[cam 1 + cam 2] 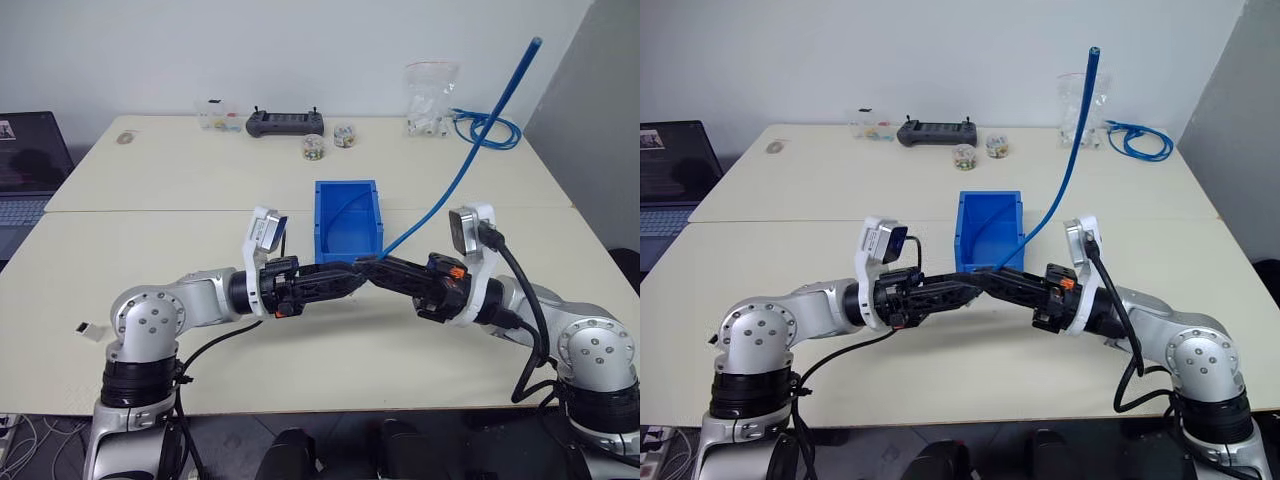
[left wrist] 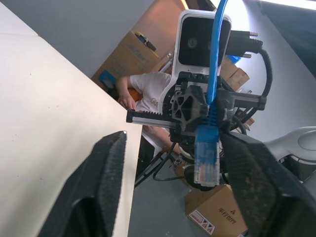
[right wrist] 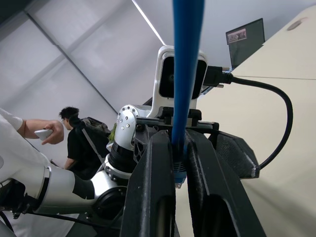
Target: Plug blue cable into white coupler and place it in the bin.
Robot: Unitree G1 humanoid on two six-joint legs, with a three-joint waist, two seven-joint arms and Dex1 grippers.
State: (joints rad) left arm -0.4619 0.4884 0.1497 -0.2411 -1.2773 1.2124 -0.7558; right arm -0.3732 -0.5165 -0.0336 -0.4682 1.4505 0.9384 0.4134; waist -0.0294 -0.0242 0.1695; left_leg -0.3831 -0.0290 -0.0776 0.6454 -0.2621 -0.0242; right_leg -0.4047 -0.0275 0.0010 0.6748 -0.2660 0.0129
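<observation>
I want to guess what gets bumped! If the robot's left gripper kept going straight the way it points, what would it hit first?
Probably the blue cable, at the plug end dangling from the right gripper. The left gripper is open and points straight at it, so cable first, then right gripper, though depth is hard to judge.

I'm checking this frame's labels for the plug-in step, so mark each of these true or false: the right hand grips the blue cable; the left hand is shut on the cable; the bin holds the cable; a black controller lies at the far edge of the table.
1. The right hand grips the blue cable. True: its fingers pinch the cable near the plug.
2. The left hand is shut on the cable. False: its fingers stand apart on either side of the plug.
3. The bin holds the cable. False: the cable rises from the right hand into the air.
4. A black controller lies at the far edge of the table. True.
</observation>
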